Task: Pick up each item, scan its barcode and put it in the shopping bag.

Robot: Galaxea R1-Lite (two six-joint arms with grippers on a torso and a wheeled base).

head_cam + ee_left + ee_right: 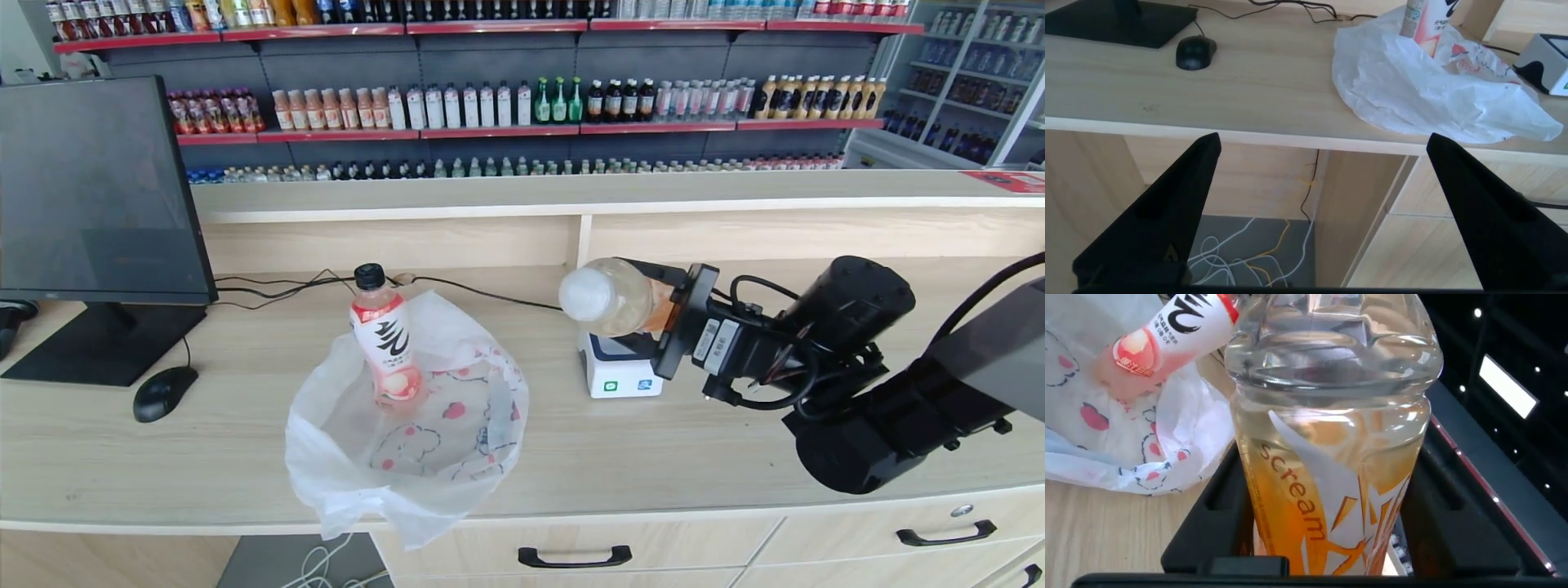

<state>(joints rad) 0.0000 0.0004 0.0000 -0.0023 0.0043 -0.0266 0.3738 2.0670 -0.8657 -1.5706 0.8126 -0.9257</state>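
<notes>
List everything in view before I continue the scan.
shopping bag: one, white with red prints, open at the middle of the counter
pink-label bottle: one, black cap, upright inside the bag
orange drink bottle: one, held sideways above the scanner
scanner: one, white, right of the bag
monitor: one, black, counter's left end
mouse: one, black, beside the monitor's stand
right gripper: shut on the orange drink bottle
left gripper: open, low before the counter's front edge

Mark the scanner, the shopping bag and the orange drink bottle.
scanner (622,377), head view, on its white front face.
shopping bag (424,508), head view, on its near rim fold.
orange drink bottle (619,300), head view, on its clear side.
</notes>
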